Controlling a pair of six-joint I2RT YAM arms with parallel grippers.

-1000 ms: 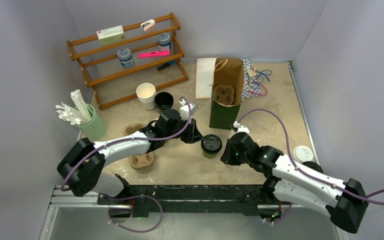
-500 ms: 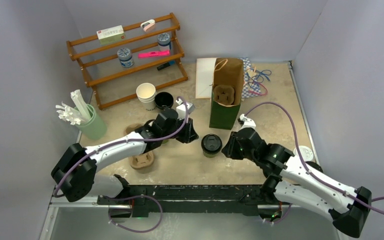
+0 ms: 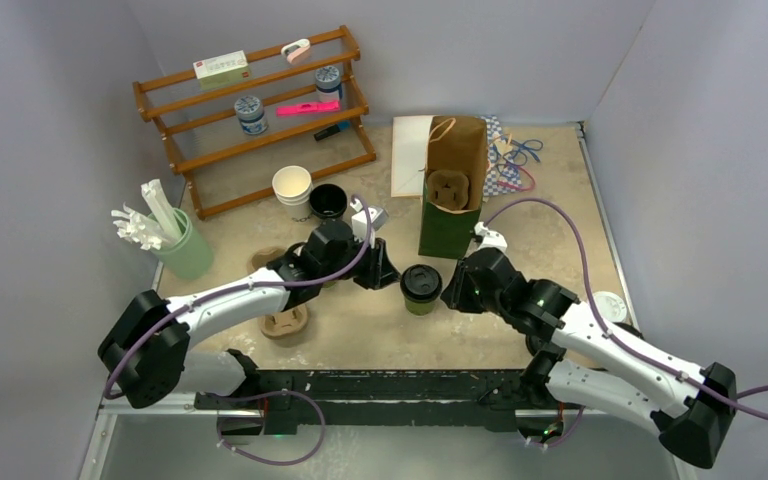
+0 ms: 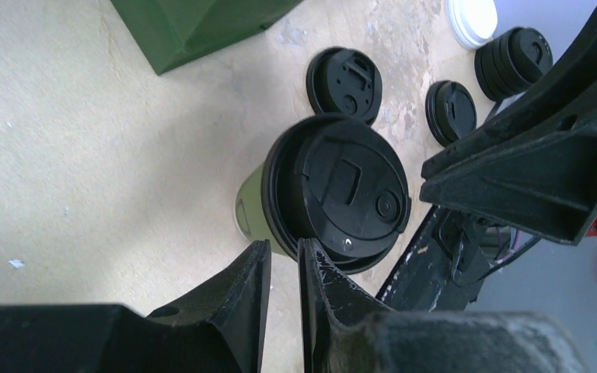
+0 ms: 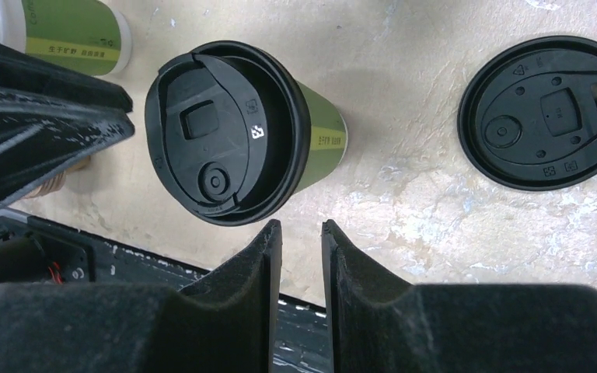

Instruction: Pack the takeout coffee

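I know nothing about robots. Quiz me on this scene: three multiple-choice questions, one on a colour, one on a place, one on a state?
1. The standing paper bag is what colour outside? A red; B dark green; C white.
2. Where is the olive-green cup? A inside the bag; B on the wooden rack; C on the table between the left arm and right arm.
3. That cup is: A upright with a black lid on; B lidless; C tipped over.
Answers: 1 B, its outer wall shows green. 2 C, it stands on the table, an arm either side. 3 A, both wrist views show the lid covering it.
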